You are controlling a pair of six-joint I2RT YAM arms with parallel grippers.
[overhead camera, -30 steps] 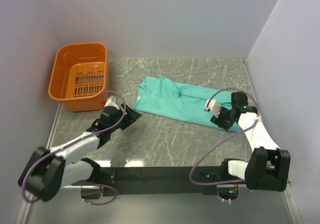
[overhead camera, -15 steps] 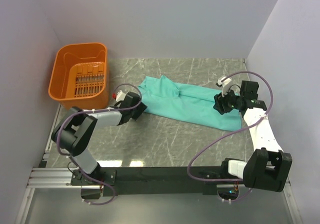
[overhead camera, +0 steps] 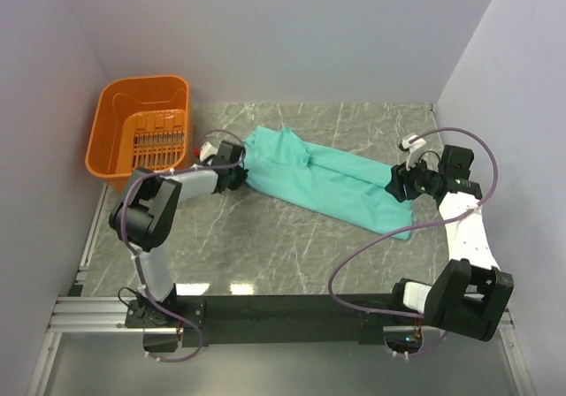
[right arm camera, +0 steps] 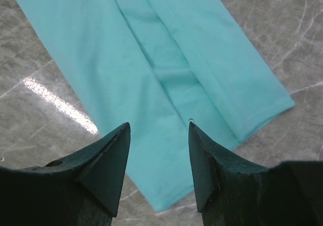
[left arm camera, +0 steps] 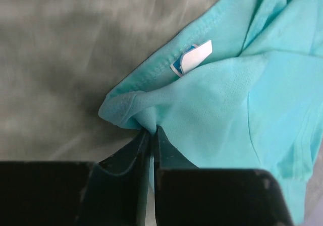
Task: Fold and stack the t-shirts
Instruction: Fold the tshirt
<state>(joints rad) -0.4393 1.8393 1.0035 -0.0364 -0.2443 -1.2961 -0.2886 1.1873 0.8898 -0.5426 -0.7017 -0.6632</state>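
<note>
**Inspector:** Table (overhead camera: 292,246) and garment?

**Assistant:** One teal t-shirt (overhead camera: 327,184) lies mid-table, long axis running far-left to near-right. The orange basket (overhead camera: 144,80) stands far left, apart from it, with nothing visible inside.

**Inspector:** Grippers?

**Assistant:** The left gripper (left arm camera: 151,135) is pinched tight on the collar edge, near the white label (left arm camera: 192,58). The right gripper (right arm camera: 159,127) hangs over the right end, jaws apart, holding nothing. Each arm is nearest its own end.

Basket (overhead camera: 113,163) flanks the left hand (overhead camera: 240,174) — near table (overhead camera: 292,247) open.
</note>
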